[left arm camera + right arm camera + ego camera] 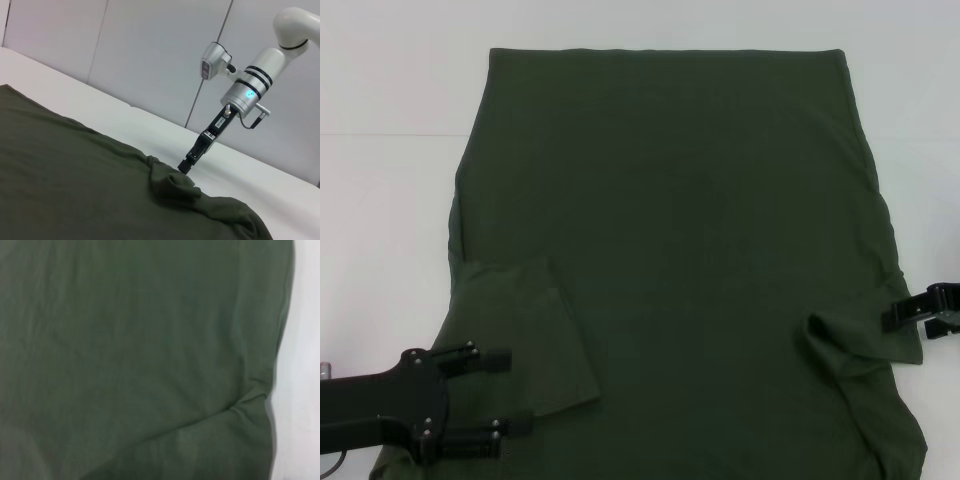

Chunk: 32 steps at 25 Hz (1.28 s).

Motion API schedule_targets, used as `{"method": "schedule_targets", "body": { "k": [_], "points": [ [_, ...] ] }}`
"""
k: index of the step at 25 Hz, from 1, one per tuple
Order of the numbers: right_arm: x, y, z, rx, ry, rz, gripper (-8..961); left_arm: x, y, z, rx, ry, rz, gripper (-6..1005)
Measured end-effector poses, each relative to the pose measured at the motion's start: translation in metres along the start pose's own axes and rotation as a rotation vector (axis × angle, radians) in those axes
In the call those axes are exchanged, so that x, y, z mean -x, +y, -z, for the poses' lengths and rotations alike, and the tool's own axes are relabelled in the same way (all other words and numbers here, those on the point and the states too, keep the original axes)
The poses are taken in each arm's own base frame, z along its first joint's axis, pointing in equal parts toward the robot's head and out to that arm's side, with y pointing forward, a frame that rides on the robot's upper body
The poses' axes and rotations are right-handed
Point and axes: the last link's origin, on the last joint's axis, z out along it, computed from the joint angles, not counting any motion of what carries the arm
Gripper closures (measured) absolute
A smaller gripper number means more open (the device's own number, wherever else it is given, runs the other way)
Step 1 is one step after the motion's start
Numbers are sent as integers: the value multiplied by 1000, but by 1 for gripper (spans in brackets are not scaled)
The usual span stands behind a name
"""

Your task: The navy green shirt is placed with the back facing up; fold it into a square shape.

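White table (390,90) all around, with the navy green shirt (670,230) spread flat across most of it, plain side up. Left sleeve (520,330) is folded in over the body. Left gripper (510,390) sits over the near left corner of the shirt, its two fingers spread apart with nothing between them. Right gripper (895,315) is at the shirt's right edge, right at the bunched-up right sleeve (855,345). It looks like it's touching the fabric, but it's not actually pinching it.
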Motion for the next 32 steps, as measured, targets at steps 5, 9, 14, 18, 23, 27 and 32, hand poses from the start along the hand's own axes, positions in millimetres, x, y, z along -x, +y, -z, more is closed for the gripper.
{"method": "schedule_targets", "body": {
  "k": [5,9,14,18,23,27,32],
  "points": [
    [0,1,-1,-1,-4,2,177,0,0,0,0,0,1,140],
    [-1,0,-3,0,-2,-1,177,0,0,0,0,0,0,140],
    [-3,0,-6,2,2,-5,177,0,0,0,0,0,0,139],
    [-3,1,-7,4,4,-6,176,0,0,0,0,0,0,139],
    [-3,1,-7,7,3,-7,176,0,0,0,0,0,0,139],
    [-3,3,-8,14,2,-5,176,0,0,0,0,0,0,138],
    [-2,8,-11,25,7,0,176,0,0,0,1,0,0,138]
  ]
}}
